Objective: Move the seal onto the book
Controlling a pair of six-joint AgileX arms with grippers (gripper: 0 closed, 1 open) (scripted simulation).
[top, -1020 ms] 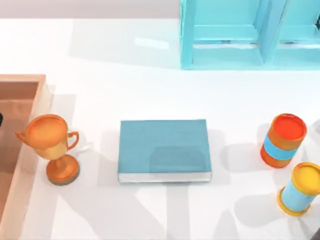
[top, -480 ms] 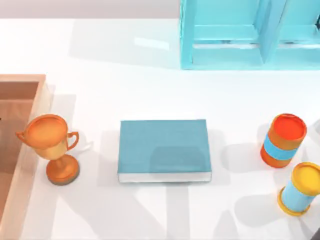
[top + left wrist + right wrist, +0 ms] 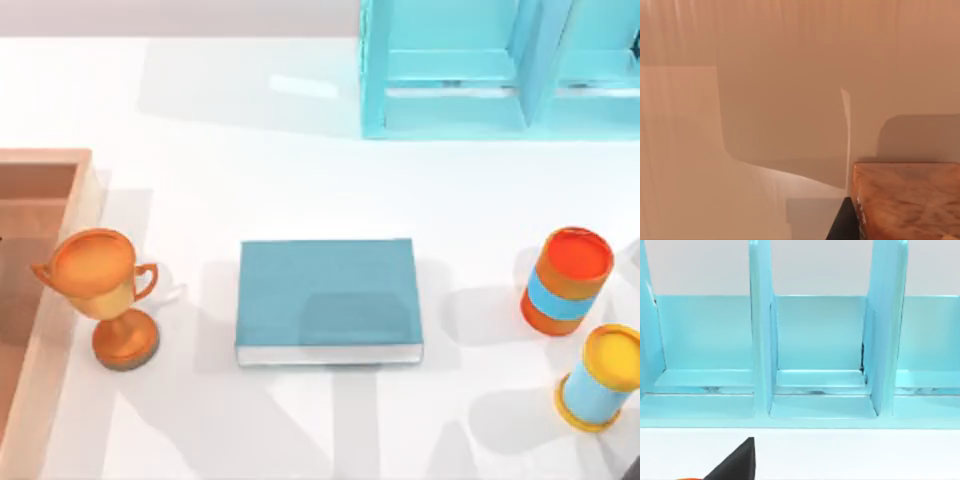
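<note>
Left fingers [image 3: 842, 225], right fingers [image 3: 737, 460]: opening cannot be told; book [image 3: 325, 295] lies flat mid-table.

Top view: light turquoise shelf unit [image 3: 500, 70] cut off by the top and right edges. Shallow wooden tray [image 3: 40, 300] runs off the left edge. Yellow-lidded, blue-banded cylinder [image 3: 600, 378] clipped at the right edge. Left wrist view: tan-orange wood-grained block [image 3: 907, 200] cut by the frame's corner; identity cannot be told.
</note>
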